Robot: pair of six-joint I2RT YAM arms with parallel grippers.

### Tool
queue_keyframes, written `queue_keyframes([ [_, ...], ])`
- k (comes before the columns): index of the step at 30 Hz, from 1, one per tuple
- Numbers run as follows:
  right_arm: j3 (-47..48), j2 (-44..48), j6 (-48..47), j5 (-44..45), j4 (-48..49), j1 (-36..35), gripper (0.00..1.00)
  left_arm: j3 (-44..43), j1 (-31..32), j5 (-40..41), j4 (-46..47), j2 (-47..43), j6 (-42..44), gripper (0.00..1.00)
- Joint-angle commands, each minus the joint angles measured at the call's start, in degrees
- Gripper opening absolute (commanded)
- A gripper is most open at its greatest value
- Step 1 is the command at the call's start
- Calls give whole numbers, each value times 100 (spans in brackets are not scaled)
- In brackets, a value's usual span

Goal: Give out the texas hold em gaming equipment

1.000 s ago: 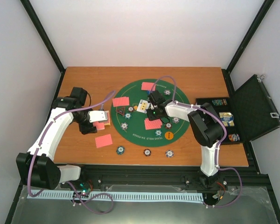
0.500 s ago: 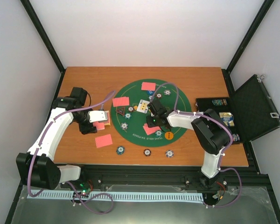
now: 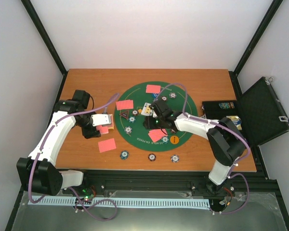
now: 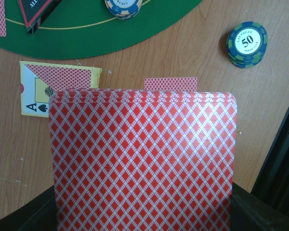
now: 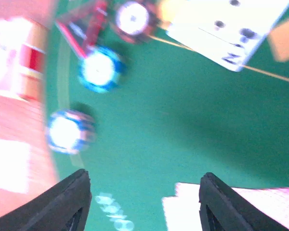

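Note:
My left gripper is shut on a deck of red-backed cards that fills the left wrist view and hides its fingers, over the wood just left of the green mat. My right gripper stands open and empty low over the mat, in the top view. A red-backed card lies flat by its right finger. Blue-white chips, a triangular marker and a face-up card lie ahead. Single red cards lie around.
Three chips sit in a row on the wood near the front edge. An orange button lies on the mat. The open black case with more chips stands at the right. A card box lies by the deck.
My right gripper has moved left and nearer across the mat and has opened, leaving a red-backed card lying flat on the felt. The left arm and its deck have not moved.

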State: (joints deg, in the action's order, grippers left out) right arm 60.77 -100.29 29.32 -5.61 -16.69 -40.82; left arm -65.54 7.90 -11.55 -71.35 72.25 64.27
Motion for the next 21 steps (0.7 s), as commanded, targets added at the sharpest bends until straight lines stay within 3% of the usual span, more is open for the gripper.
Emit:
queue_keyframes([
  [1,253,259,1142,-1836,860,-124,69,-211,2,-238,-30,-116,-11,10],
  [6,19,143,2237,-2717,2256,-556,86,-253,2,-345,-50,-108,-18,10],
  [7,54,25,2661,-2990,2936,-774,88,-236,1,-337,-48,-101,-11,11],
  [12,235,-266,3147,-3293,3735,-981,88,-257,3,-356,-61,-105,-26,11],
  [21,572,-811,3599,-3599,4276,-1173,83,-280,1,-318,-96,-131,11,11],
])
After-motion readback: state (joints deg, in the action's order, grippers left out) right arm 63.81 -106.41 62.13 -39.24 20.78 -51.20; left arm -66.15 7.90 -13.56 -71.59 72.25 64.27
